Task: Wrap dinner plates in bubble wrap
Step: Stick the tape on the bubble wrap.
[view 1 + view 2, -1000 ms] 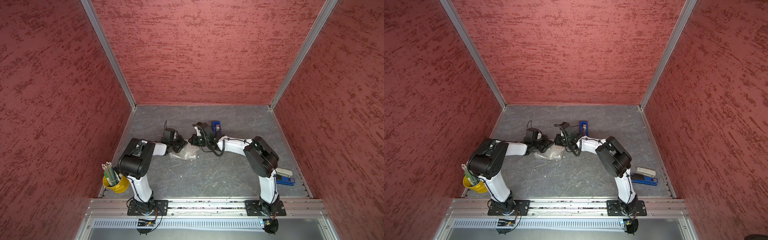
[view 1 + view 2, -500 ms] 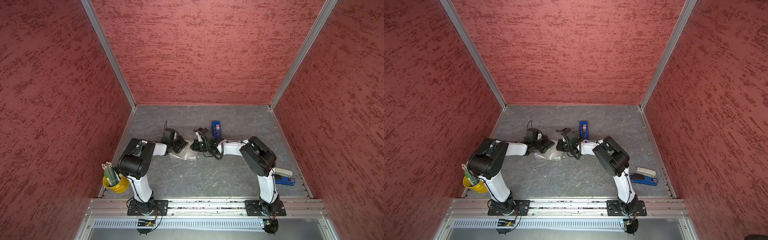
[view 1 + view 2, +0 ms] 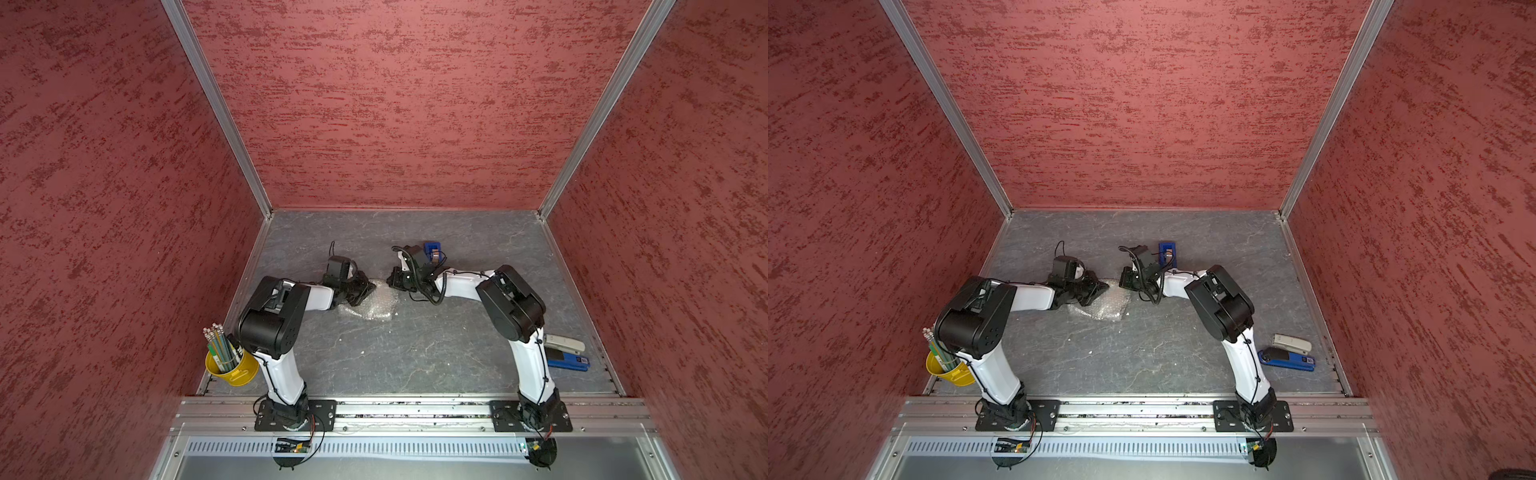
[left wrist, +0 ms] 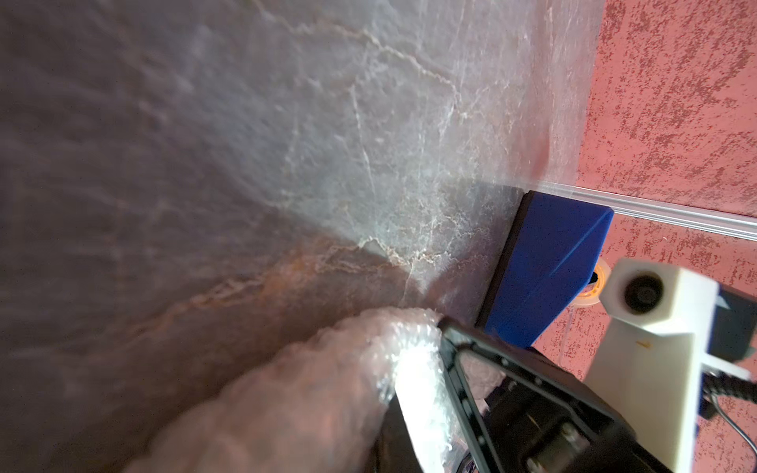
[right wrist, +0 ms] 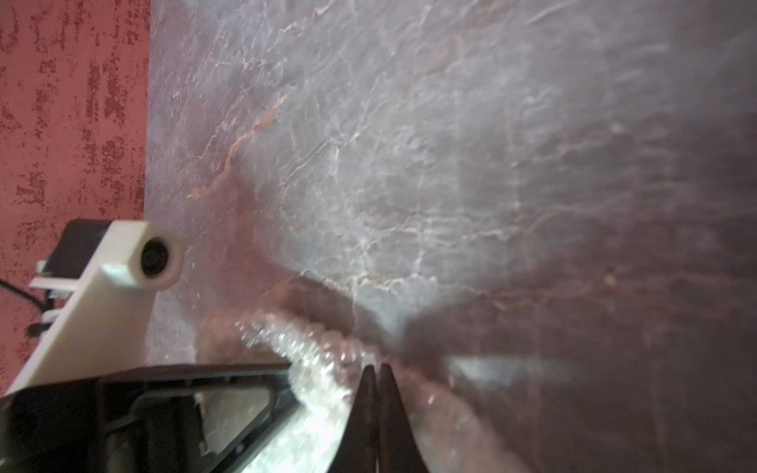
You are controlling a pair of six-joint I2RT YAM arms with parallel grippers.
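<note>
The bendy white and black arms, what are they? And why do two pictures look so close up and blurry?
They are two robot arms, fixed at the front of a grey table inside red walls. Two pictures come from two cameras high above, looking down on everything. The two close-up ones come from small cameras on the arms' wrists, so they show mostly tabletop. Each arm ends in a gripper, a pincer for holding things. The left gripper is shut on crumpled bubble wrap lying mid-table. The right gripper is shut too, right at the wrap's edge; whether it pinches it, I cannot tell. Also there: a yellow pencil cup, a blue tape holder, a grey stapler and a blue stapler.
</note>
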